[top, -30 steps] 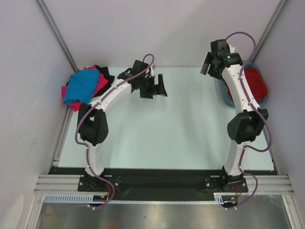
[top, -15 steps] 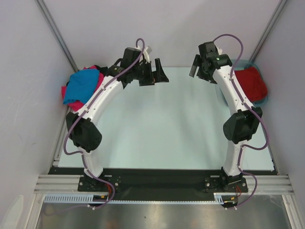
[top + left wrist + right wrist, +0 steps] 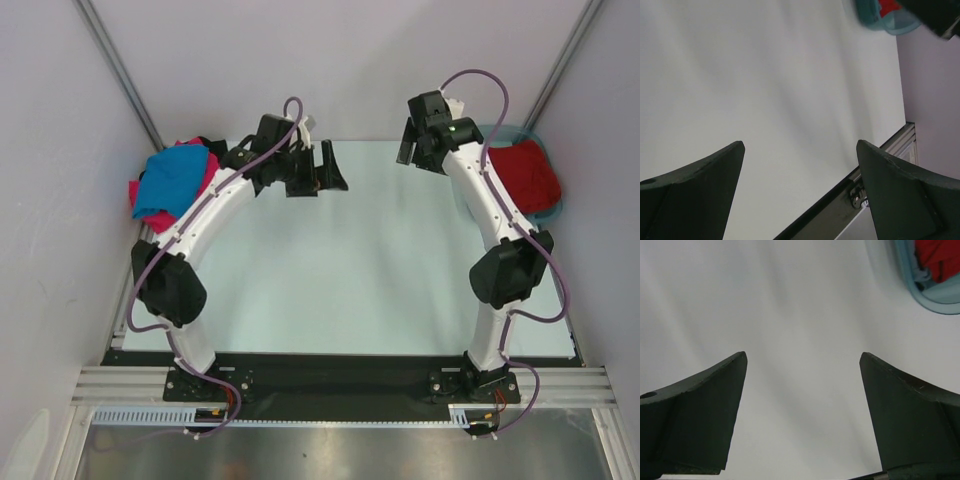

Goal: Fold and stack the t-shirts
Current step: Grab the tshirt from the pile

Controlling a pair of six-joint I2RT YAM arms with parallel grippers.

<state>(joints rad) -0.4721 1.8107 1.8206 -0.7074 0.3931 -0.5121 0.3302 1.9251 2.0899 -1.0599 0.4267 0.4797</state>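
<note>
A bright blue t-shirt [image 3: 172,180] lies folded on a hot pink one [image 3: 150,214] and a black one [image 3: 217,152] at the far left of the table. A dark red t-shirt [image 3: 526,174] lies in the teal tub [image 3: 468,198] at the far right; it also shows in the right wrist view [image 3: 940,257] and at the top edge of the left wrist view [image 3: 887,6]. A grey cloth is in view in the tub. My left gripper [image 3: 320,178] [image 3: 800,150] is open and empty above the far middle of the table. My right gripper [image 3: 415,150] [image 3: 802,357] is open and empty, left of the tub.
The pale table surface [image 3: 350,260] is bounded by walls left, right and behind. A black rail [image 3: 330,370] runs along the near edge by the arm bases. The teal tub's rim shows in the right wrist view [image 3: 920,287] and in the left wrist view [image 3: 880,19].
My right gripper has swung left, away from the tub. My left arm has drawn its elbow outward and its gripper shifted slightly toward the back. Both stay open.
</note>
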